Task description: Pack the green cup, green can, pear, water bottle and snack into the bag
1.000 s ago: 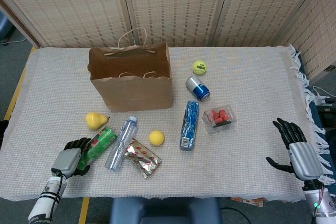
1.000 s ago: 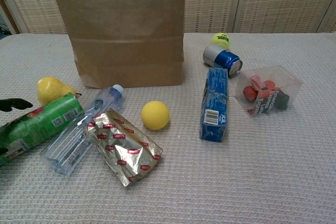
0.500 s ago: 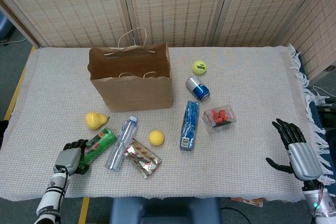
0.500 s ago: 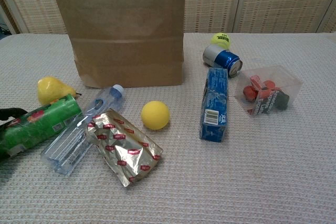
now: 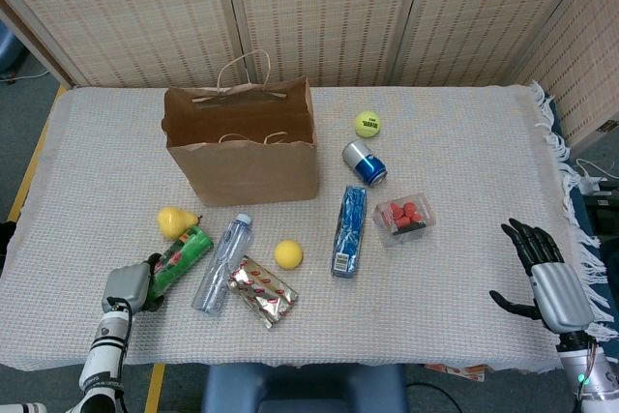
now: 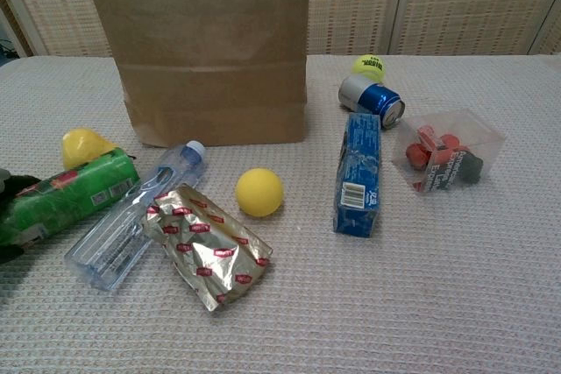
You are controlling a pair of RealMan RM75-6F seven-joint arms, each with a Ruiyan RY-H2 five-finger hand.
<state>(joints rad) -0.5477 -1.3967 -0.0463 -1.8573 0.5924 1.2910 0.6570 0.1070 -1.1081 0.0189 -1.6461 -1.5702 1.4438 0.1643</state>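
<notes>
Green can (image 5: pixel 180 258): gripped by left hand (image 5: pixel 131 287), near-left.
Right hand (image 5: pixel 542 278): fingers spread, empty.
Risk: can may slip from its end-grip.

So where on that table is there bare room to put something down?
Open cloth lies right of the berry box, toward the right hand, and left of the paper bag. It is crowded from the green can to the blue packet.
</notes>
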